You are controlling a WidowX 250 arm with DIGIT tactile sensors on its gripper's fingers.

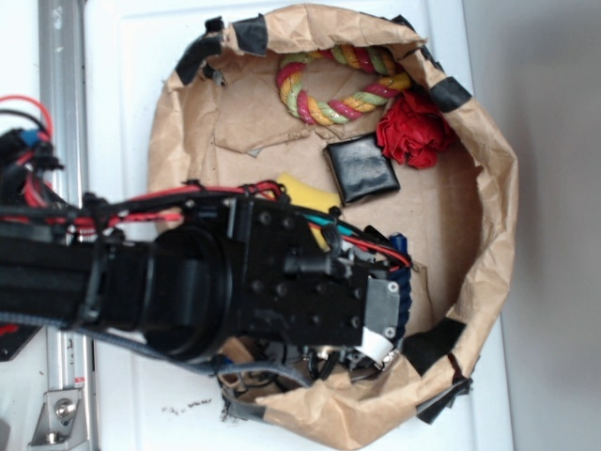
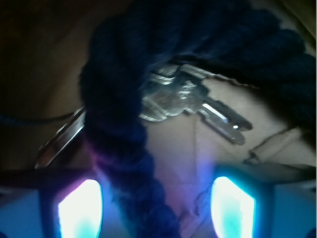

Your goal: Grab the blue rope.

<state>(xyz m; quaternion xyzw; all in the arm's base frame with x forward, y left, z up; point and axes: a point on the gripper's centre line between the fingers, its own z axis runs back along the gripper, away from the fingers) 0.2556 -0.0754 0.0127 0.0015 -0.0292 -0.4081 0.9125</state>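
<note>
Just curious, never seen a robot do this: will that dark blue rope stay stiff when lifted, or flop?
Probably flop: the blue rope already lies bent in a curve. Its thick twisted strands look grippy, not slippery. The keys beside it might snag.

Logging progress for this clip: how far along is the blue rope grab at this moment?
Done: the gripper is down inside the paper-lined basket, with the blue rope running between its fingers. In hand: lining up on the strand; the jaws look open, with a gap on either side. Left: closing and lifting. Metal keys lie right beside the rope.
</note>
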